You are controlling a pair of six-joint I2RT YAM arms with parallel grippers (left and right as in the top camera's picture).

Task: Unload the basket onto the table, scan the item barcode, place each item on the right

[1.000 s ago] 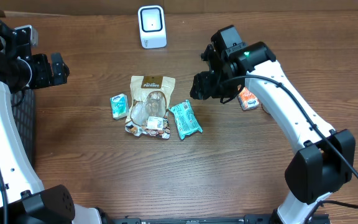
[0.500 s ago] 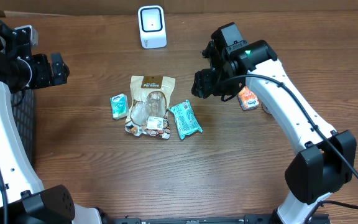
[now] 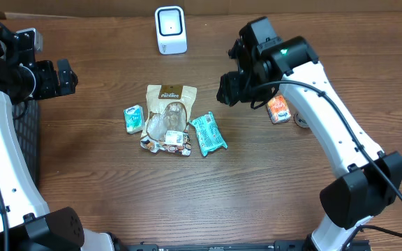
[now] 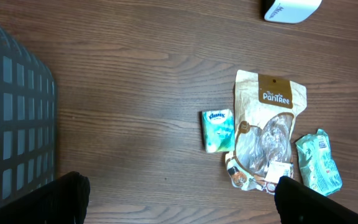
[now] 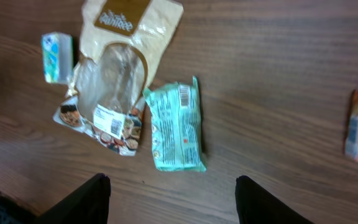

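Several items lie mid-table: a brown Pantree pouch (image 3: 167, 111) with a clear window, a small Kleenex pack (image 3: 133, 118) to its left, and a teal packet (image 3: 208, 134) to its right. An orange packet (image 3: 278, 109) lies apart on the right. The white scanner (image 3: 170, 29) stands at the far edge. My right gripper (image 3: 230, 89) hovers open and holds nothing, above the table between the teal and orange packets. Its wrist view shows the teal packet (image 5: 176, 124), barcode side up, beyond the open gripper (image 5: 173, 202). My left gripper (image 3: 65, 77) hangs wide open at far left, empty (image 4: 182, 202).
A black mesh basket (image 3: 30, 139) stands at the table's left edge, also seen in the left wrist view as a grid wall (image 4: 11, 124). A small grey round object (image 3: 301, 120) lies beside the orange packet under the right arm.
The right arm has shifted a little upward, with its jaws narrowing slightly. The left arm and all items have stayed put.
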